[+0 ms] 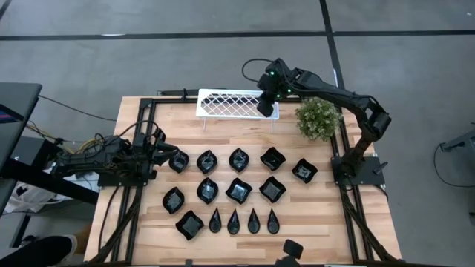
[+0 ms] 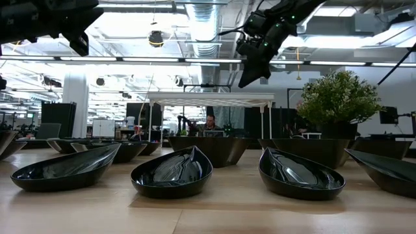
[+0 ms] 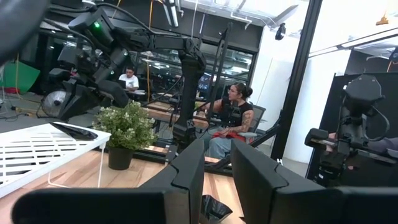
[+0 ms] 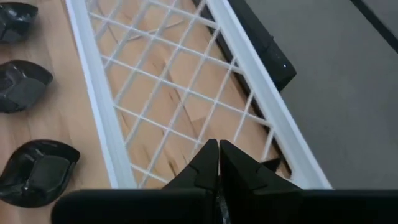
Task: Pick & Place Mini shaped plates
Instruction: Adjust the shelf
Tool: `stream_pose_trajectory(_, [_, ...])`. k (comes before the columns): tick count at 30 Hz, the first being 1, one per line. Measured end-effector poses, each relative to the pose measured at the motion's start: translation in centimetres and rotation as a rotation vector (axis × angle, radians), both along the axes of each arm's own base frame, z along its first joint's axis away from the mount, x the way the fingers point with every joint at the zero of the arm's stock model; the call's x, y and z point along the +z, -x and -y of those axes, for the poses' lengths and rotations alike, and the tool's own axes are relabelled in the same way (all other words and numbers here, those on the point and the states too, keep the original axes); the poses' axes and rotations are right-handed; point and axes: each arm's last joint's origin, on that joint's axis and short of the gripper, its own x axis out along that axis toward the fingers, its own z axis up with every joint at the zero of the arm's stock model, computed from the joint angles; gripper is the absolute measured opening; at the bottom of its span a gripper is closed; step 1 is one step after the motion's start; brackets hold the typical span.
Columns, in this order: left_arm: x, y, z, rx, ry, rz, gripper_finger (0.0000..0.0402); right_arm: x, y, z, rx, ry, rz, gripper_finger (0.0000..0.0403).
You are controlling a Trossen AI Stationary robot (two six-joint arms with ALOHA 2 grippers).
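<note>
Several glossy black mini shaped plates (image 1: 239, 190) sit in rows on the wooden table, with narrow teardrop ones (image 1: 234, 221) nearest the front; the low view shows them close up (image 2: 172, 172). A white lattice rack (image 1: 223, 104) stands on legs at the far edge. My right gripper (image 1: 266, 105) is shut and slants down over the rack's right end (image 4: 217, 163). A dark plate (image 3: 74, 130) lies on the rack there. My left gripper (image 1: 165, 154) is at the table's left side, level and open (image 3: 217, 180), beside the leftmost plate (image 1: 178, 161). My right gripper slants down from the far right over the dark plate on the rack's right end. Only a sliver of that plate (image 4: 268, 165) shows beside the fingers. Whether the fingers touch it I cannot tell.
A small green plant (image 1: 319, 119) in a dark pot stands just right of the rack. Black frame rails (image 1: 141, 185) run along the table's sides. A dark object (image 1: 291, 248) lies at the near edge. A person (image 3: 233, 118) sits beyond the table's right side.
</note>
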Motion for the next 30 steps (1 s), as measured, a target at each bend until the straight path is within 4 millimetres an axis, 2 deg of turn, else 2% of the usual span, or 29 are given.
stream_pose_trajectory(10, [0.1, 0.0, 0.0, 0.001, 0.002, 0.006, 0.0082, -1.5, -0.4, 0.3, 0.001, -0.038, -0.062, 0.001])
stream_pose_trajectory(22, [0.2, 0.0, 0.0, 0.001, 0.0, 0.016, 0.0082, 0.0, -0.5, 0.7, -0.012, 0.008, -0.007, 0.001])
stream_pose_trajectory(30, [0.2, 0.0, 0.0, 0.001, 0.0, 0.021, 0.0082, 0.8, 0.7, 0.8, -0.055, 0.003, -0.13, 0.001])
